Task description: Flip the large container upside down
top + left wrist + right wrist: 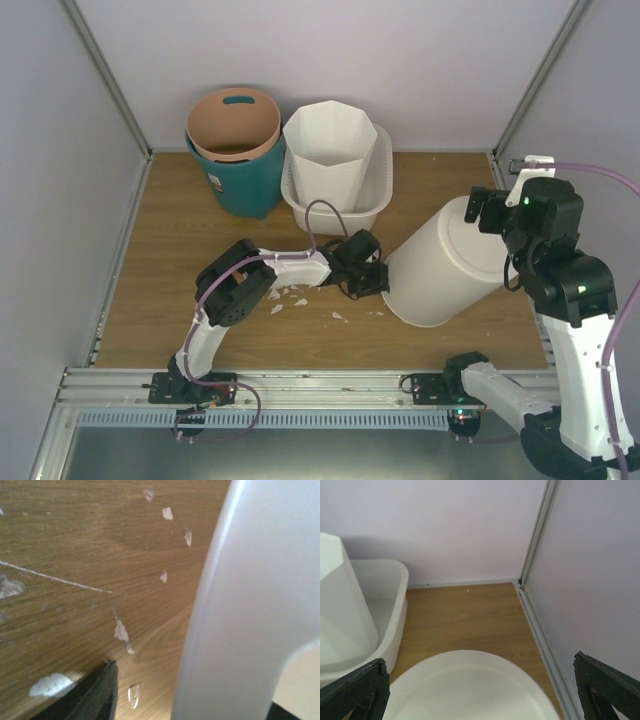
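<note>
A wide white tub stands upright at the back with a tall octagonal white bin (pixel 330 150) inside it; its corner (pixel 395 605) shows in the right wrist view. Neither gripper is at it. The large container, a tall round white bin (pixel 450 265), leans tilted, mouth down-left. My left gripper (pixel 375 278) is at that bin's rim (pixel 250 605), jaws apart, with one finger (pixel 97 695) clear of the wall. My right gripper (pixel 490 212) stands open over the bin's base (pixel 470 690), its fingers (pixel 355 690) wide to either side. Whether they touch it I cannot tell.
A teal bin (pixel 235 150) with a tan lining stands left of the tub. White flecks (pixel 295 297) lie on the wooden table (pixel 160 300). Grey walls close in both sides and the back; a metal rail (pixel 300 385) runs along the near edge.
</note>
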`<state>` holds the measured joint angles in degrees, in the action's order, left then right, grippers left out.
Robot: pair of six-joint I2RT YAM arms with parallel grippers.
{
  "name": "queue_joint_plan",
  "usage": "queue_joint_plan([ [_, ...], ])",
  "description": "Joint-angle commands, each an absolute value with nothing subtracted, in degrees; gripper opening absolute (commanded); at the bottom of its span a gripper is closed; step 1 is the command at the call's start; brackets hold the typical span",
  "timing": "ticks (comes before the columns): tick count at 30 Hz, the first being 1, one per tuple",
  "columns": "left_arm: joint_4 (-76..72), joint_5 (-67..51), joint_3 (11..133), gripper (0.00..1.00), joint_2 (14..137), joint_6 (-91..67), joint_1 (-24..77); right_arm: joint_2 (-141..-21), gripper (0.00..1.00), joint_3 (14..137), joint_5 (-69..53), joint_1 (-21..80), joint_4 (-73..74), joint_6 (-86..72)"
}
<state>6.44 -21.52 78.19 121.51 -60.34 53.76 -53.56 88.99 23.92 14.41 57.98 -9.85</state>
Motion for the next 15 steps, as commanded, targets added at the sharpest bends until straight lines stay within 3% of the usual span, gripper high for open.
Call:
queue_joint_plan([
  [1,11.92,-19.51,75.3,0.56,118.51,-57.8,53.67,-53.23,1.0,87.54,19.44,14.63,58.13,-11.28],
  [11,19.34,-12.57,72.19,0.93,111.64,-51.33,51.23,-54.78,1.0,86.01,0.37,14.7,61.92,-10.5],
  [15,21.53,-9.83,71.8,0.96,108.52,-46.55,50.03,-54.03,1.0,85.55,-9.92,14.75,62.03,-10.43],
])
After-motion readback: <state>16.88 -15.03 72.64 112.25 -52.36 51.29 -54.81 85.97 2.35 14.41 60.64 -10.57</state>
